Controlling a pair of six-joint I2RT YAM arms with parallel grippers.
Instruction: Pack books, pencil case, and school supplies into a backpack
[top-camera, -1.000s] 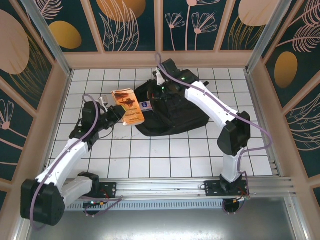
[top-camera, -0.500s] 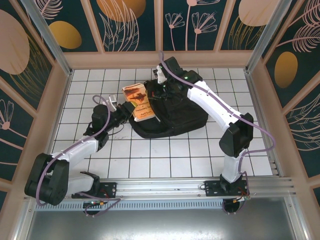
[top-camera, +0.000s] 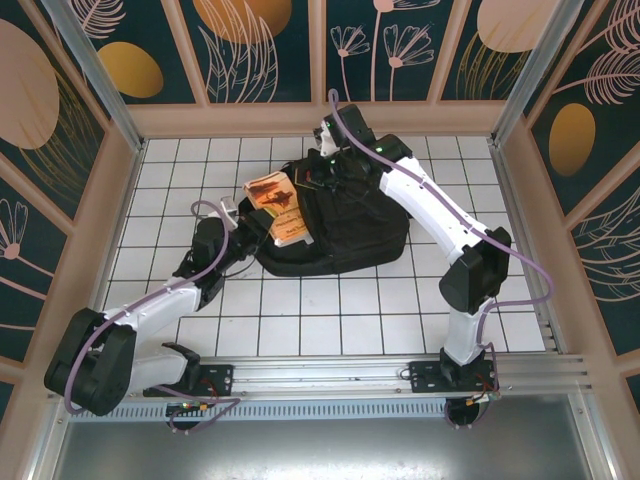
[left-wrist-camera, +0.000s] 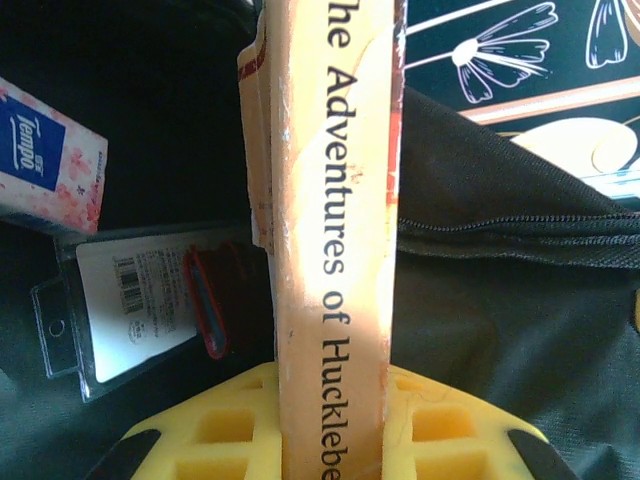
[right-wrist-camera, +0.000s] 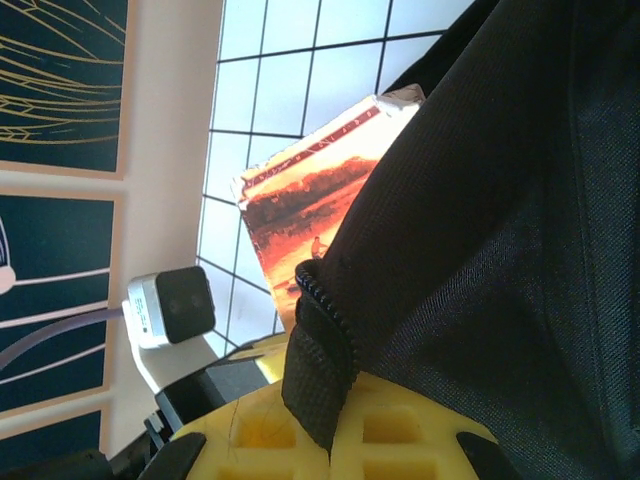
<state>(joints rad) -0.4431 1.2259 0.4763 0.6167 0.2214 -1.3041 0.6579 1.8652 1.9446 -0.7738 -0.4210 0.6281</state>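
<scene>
The left hand clamps the book, its title cut off; the right hand pinches the backpack by its zip edge.

The book blocks the backpack opening; tissue pack and card lie inside.

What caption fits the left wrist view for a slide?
Left gripper holds a book at the open backpack, tissue pack inside.

The book is orange with a dark figure, cream spine, black lettering — the backpack is plain black. The tissue pack is blossomy pink with a blue patch, and my left fingers are yellow. The table is white with a black grid — the walls are teal with gold leaves.
</scene>
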